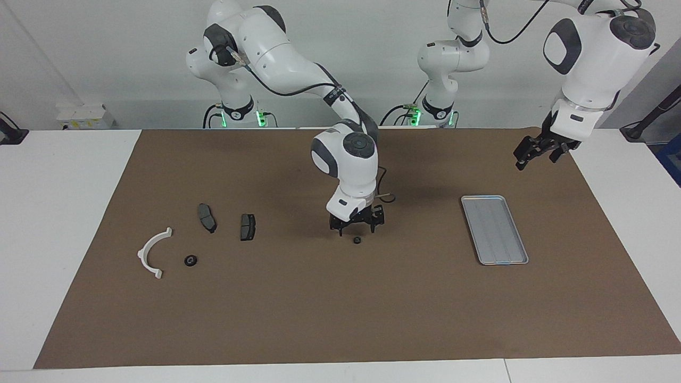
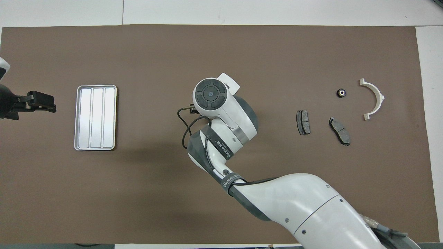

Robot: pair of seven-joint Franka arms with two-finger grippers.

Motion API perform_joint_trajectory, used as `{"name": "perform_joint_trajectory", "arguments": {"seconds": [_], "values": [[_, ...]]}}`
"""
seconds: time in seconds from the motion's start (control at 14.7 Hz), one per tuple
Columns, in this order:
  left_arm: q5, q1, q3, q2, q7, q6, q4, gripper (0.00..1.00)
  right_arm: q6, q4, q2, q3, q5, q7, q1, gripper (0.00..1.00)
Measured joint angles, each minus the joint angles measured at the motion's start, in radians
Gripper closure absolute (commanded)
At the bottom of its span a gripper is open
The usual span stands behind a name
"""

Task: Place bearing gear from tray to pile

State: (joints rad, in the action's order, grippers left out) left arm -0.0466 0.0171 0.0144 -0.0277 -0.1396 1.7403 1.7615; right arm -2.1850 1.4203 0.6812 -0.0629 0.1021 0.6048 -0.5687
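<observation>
A small black bearing gear (image 1: 357, 240) lies on the brown mat mid-table, between the tray and the pile. My right gripper (image 1: 356, 230) is open and hangs low, just above the gear; its wrist hides the gear in the overhead view. The silver-grey tray (image 1: 493, 230) (image 2: 96, 117) lies bare toward the left arm's end. The pile lies toward the right arm's end: a white half-ring bracket (image 1: 152, 252) (image 2: 373, 99), two dark brake pads (image 1: 207, 217) (image 1: 247, 226) and a second bearing gear (image 1: 190, 260) (image 2: 341, 92). My left gripper (image 1: 534, 154) (image 2: 39, 102) is open and empty, raised beside the tray.
The brown mat (image 1: 340, 319) covers most of the white table. A black cable (image 2: 183, 128) loops off the right wrist. Open mat lies between the tray, the gear and the pile.
</observation>
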Motion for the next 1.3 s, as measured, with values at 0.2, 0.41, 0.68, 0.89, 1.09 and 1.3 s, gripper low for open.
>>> {"name": "perform_joint_trajectory", "arguments": {"seconds": [0.2,0.41,0.68,0.89,1.09,1.3], "values": [[0.005,0.000,-0.002,0.000,0.009,-0.001,0.000,0.00,-0.030,0.000,0.021,0.000,0.003,0.000,0.000,0.12],[0.041,0.000,-0.002,0.000,0.038,-0.002,0.000,0.00,-0.037,0.000,0.033,0.000,0.003,0.000,-0.002,0.26],[0.048,0.000,-0.002,0.000,0.048,-0.006,0.000,0.00,-0.037,-0.008,0.037,0.000,0.004,0.000,-0.002,0.93],[0.048,0.000,-0.005,-0.001,0.050,-0.007,-0.002,0.00,-0.023,-0.015,0.034,0.001,0.007,0.000,-0.003,1.00],[0.049,0.000,-0.011,-0.005,0.051,-0.043,-0.019,0.00,0.042,-0.040,0.024,0.016,0.007,0.000,0.002,1.00],[0.049,0.000,-0.018,-0.012,0.051,-0.084,-0.032,0.00,0.156,-0.083,-0.068,0.026,0.007,-0.032,0.052,1.00]]}}
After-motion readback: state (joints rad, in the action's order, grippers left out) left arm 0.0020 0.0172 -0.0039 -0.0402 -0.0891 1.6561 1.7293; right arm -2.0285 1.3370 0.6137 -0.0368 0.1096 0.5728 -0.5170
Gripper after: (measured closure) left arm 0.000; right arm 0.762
